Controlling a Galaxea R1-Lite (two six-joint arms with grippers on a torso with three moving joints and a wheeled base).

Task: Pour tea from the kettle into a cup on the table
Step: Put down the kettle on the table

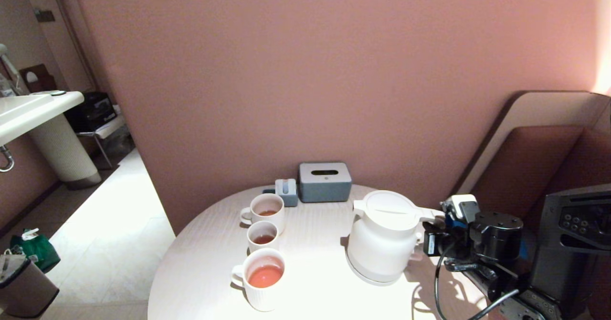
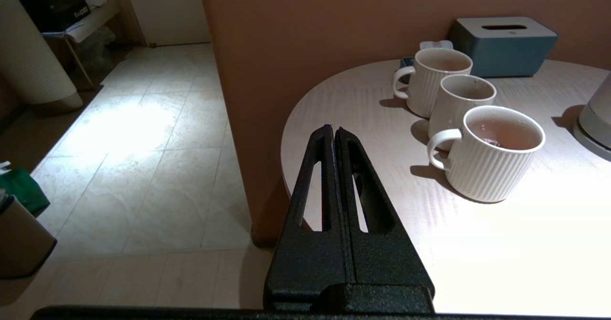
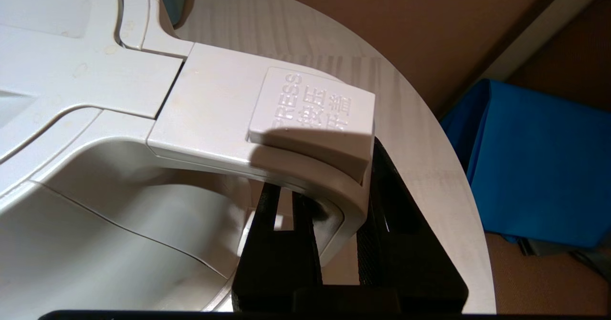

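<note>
The white kettle [image 1: 384, 239] stands upright on its round base [image 1: 370, 276] at the right of the pale wood table [image 1: 315, 258]. My right gripper [image 1: 426, 243] is shut on the kettle's angular handle [image 3: 305, 133], one finger inside the loop and one outside; its tips are hidden under the handle. Three ribbed white cups stand in a row to the kettle's left: the nearest cup [image 1: 261, 278] holds orange-red tea [image 1: 265, 276], while the middle cup [image 1: 262, 236] and the far cup [image 1: 267, 210] hold a little brownish tea. My left gripper [image 2: 333, 130] is shut and empty, hanging off the table's left edge.
A grey-blue tissue box [image 1: 324, 181] and a small blue-grey holder [image 1: 286, 191] sit at the table's back against the pink wall. A padded seat with a blue cloth [image 3: 539, 162] is to the right. A washbasin [image 1: 28, 110] and a bin [image 1: 24, 286] are at far left.
</note>
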